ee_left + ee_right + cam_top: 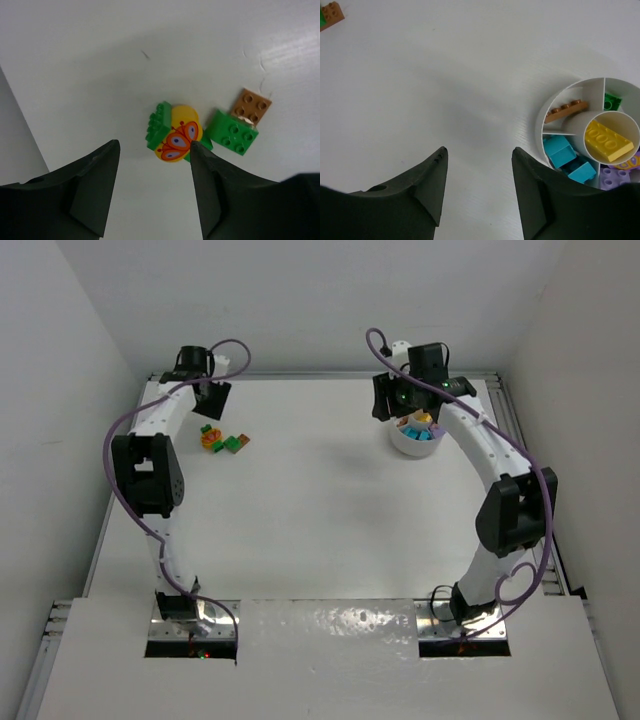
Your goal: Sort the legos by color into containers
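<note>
Left claw (153, 150): released, empty, over the loose legos (176, 135).
Loose legos: far-left counter (75, 60); three green, one yellow-butterfly, one brown, clumped.
Best grasp: likely the brown brick (251, 105) at the clump's edge; straddle it squarely, sparing neighbours.
Right claw (479, 160): released, empty, beside the dish (540, 122).
Dish: far right, holding colour-sorted bricks.

white matte table top (320, 530), boxed in by plain pale walls: back wall (320, 300), left wall (50, 390), right wall (590, 350). metal rail (507, 415) ran along the table's right edge. light was soft and even, shadows faint; glossy glare patch (330, 625) sat at the near edge
</note>
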{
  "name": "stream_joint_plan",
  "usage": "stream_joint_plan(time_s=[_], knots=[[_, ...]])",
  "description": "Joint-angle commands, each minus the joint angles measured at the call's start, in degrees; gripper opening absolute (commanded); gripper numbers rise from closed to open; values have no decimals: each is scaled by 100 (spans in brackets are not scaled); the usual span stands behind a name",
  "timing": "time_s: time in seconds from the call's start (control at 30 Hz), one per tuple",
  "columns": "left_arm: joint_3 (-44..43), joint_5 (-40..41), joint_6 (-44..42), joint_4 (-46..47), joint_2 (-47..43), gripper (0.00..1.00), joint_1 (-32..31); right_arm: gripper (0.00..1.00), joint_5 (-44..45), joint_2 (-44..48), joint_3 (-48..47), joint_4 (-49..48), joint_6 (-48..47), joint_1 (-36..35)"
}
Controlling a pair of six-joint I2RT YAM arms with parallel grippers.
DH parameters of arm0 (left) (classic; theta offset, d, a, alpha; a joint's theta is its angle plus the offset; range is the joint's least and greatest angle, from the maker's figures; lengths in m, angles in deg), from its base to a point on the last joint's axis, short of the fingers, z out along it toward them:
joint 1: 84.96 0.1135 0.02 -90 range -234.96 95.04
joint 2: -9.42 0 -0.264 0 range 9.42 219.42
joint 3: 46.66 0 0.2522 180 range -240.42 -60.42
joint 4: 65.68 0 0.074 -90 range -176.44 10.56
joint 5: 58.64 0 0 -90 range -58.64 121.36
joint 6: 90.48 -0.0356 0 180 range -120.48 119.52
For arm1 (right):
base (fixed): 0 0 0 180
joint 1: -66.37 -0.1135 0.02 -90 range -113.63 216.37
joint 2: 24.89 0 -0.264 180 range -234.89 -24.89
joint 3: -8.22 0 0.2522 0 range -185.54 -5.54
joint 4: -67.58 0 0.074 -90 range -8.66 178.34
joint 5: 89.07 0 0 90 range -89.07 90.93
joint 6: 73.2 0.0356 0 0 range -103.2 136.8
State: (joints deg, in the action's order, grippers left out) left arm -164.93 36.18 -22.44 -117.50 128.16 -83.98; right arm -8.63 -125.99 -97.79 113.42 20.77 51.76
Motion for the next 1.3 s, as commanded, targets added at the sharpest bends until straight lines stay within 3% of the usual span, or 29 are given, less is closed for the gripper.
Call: stream_joint_plan(time_s=[0.0,0.17,0.33,0.47,0.67,0.87,0.93,1.27], knots=[[88,-154,-1011,-227,-132,55,-106,53,-186,-15,-39,-131,201,20],[202,-587,-1811,-667,-35,53,87,53,-195,-24,-48,-79,192,-7],[264,-87,-1768,-202,105,45,105,53,-204,-50,-144,-79,245,-24],[256,-51,-1865,-184,333,45,105,53,-160,-68,-197,-17,227,-24],[282,-16,-1839,-79,492,36,131,53,-63,-68,-215,106,148,-24],[282,-43,-1769,-96,563,6,149,53,-11,-77,-250,150,113,-33],[282,-51,-1725,-122,554,0,149,53,7,-77,-267,150,104,-24],[-473,-647,-1040,-438,229,0,131,53,-169,-208,-399,159,183,-147]])
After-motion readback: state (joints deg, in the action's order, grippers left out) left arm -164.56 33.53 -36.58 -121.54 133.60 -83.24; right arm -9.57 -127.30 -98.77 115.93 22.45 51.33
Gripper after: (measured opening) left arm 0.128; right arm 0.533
